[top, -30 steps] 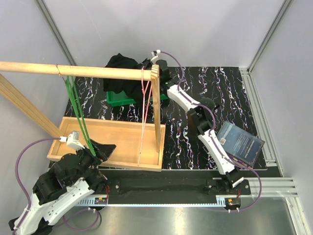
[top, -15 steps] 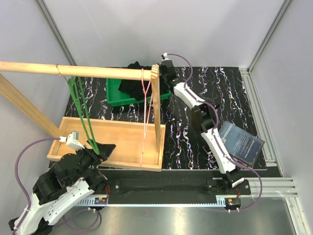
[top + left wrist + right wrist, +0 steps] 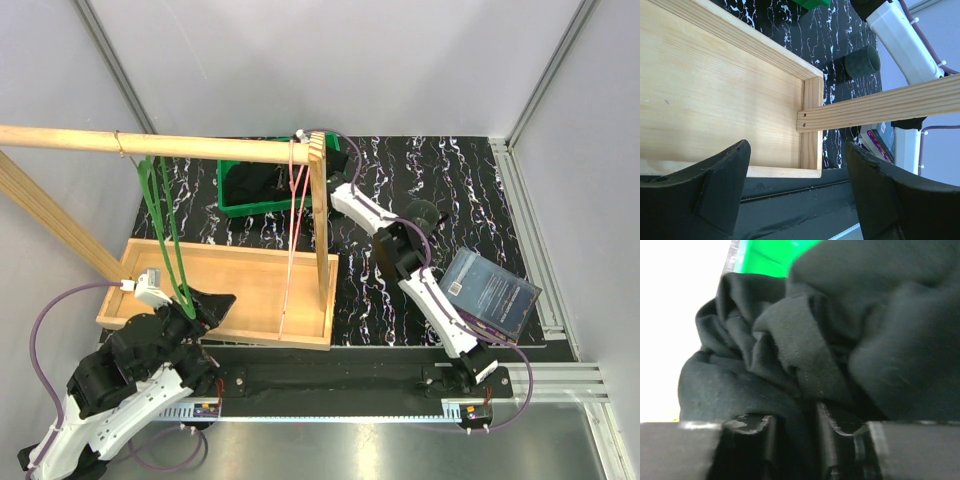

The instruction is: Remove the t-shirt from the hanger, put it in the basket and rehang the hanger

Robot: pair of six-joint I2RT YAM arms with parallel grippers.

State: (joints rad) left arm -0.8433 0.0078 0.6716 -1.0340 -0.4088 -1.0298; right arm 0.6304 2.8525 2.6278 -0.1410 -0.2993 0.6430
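The black t-shirt [image 3: 255, 183] lies bunched in the green bin [image 3: 232, 207], off any hanger. My right gripper [image 3: 792, 440] is opening to let go of a fold of the t-shirt [image 3: 790, 350] over the bin [image 3: 770, 255]; in the top view it reaches in at the bin's right end [image 3: 302, 172], mostly hidden behind the wooden post. A bare pink hanger [image 3: 296, 210] and a bare green hanger [image 3: 160, 225] hang from the wooden rail [image 3: 200, 147]. My left gripper [image 3: 210, 305] is open and empty at the near edge of the wooden tray [image 3: 715, 90], as its wrist view [image 3: 797, 146] shows.
The wooden tray [image 3: 250, 280] sits front left under the rail. The rail's upright post [image 3: 323, 230] stands at the tray's right end. A black cylinder [image 3: 422, 212] and a blue book [image 3: 492, 292] lie on the right of the patterned mat.
My right gripper has carried the black t-shirt from above the rail down into the green bin. The hangers swing slightly. The left arm has not moved.
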